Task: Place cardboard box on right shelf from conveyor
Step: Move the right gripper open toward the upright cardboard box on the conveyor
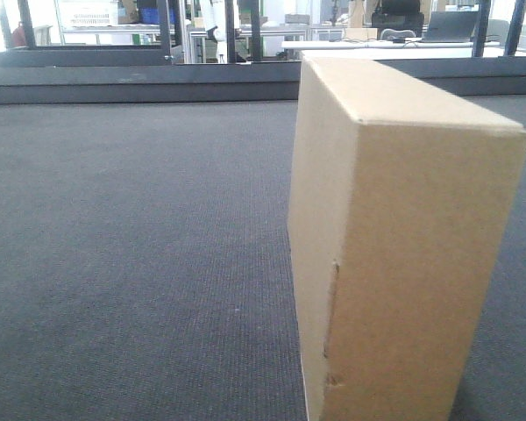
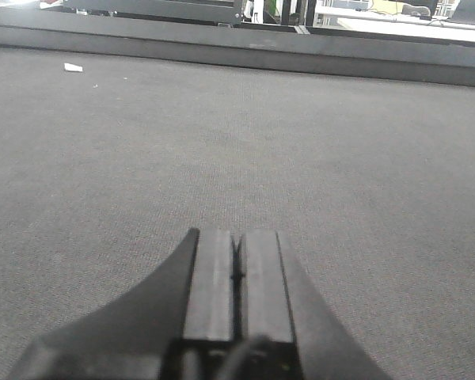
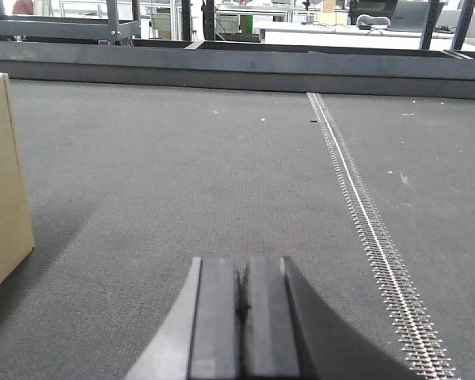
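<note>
Front view: cardboard box point(image 1: 403, 246) is sitting on the conveyor point(image 1: 131, 263), right of centre and close to the lens, standing tall on a narrow face. The frame is cutting off its bottom edge and lower right corner, so the near face's contact line with the belt isn't showing. Its visible faces are reading plain tan, and a dent point(image 1: 333, 298) is showing on the vertical seam near the corner. A dark rail point(image 1: 140, 83) is running along the far belt edge. Behind it the room is blowing out to white; what's probably a laptop point(image 1: 451, 24) is sitting on a desk, and any text back there is too washed out to read. Left wrist view: left gripper point(image 2: 237, 237) is hanging low over the belt, pads pressed together, clamping nothing, with its base running off the bottom of frame. A small white scrap point(image 2: 73, 67) is lying near the far rail, too small to identify. Right wrist view: right gripper point(image 3: 241, 265) is likewise clenched on nothing over the belt. The box is poking in at the left edge, mostly cut off and well apart from the fingers. A metal lacing strip point(image 3: 364, 214) is crossing the belt to the gripper's right.
</note>
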{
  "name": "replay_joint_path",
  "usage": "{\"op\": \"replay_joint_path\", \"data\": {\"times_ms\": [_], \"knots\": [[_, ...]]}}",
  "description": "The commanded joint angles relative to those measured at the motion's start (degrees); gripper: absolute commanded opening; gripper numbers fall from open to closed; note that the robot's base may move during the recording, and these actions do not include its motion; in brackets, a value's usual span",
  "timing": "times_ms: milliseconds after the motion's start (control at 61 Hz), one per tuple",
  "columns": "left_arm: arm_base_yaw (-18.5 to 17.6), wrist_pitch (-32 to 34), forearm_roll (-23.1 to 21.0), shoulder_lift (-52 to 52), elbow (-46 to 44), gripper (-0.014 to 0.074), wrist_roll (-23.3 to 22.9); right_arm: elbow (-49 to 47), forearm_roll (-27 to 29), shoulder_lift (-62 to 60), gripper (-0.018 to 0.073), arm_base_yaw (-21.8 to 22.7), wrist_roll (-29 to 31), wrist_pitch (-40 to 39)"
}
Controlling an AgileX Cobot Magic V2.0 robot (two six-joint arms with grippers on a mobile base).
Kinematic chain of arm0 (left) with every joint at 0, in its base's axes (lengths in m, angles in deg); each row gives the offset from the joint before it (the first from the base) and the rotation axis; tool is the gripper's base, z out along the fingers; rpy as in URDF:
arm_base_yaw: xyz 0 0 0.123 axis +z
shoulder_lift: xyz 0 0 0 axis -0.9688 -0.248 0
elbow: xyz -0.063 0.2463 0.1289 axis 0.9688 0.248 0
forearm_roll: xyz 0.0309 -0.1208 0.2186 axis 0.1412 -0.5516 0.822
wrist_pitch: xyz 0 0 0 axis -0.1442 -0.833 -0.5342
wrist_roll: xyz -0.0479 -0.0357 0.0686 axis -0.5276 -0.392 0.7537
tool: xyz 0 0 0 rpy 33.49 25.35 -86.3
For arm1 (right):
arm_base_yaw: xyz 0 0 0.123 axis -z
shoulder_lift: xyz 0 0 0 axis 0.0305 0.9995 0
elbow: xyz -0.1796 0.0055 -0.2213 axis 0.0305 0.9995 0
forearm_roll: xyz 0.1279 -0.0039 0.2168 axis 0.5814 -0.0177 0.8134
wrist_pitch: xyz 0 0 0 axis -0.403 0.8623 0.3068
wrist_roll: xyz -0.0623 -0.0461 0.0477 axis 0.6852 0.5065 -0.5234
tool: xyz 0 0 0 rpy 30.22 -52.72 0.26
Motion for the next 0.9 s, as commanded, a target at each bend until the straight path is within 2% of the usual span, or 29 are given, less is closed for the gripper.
{"op": "replay_joint_path", "data": {"times_ms": [0, 475, 655, 770, 885], "knots": [[0.1, 4.7, -0.3, 0.5, -0.2, -0.0119, -0.2, -0.3, -0.4, -0.8, 0.0053, 0.0, 0.1, -4.8], [0.1, 4.7, -0.3, 0.5, -0.2, -0.0119, -0.2, -0.3, -0.4, -0.8, 0.0053, 0.0, 0.1, -5.4], [0.1, 4.7, -0.3, 0.5, -0.2, -0.0119, -0.2, -1.1, 4.2, -0.8, 0.0053, 0.0, 0.1, -11.1], [0.1, 4.7, -0.3, 0.5, -0.2, -0.0119, -0.2, -4.1, 5.9, -0.8, 0.0053, 0.0, 0.1, -9.5], [0.1, 4.7, -0.3, 0.5, -0.2, -0.0119, -0.2, -10.1, 5.9, -0.3, 0.0053, 0.0, 0.1, -4.3]]}}
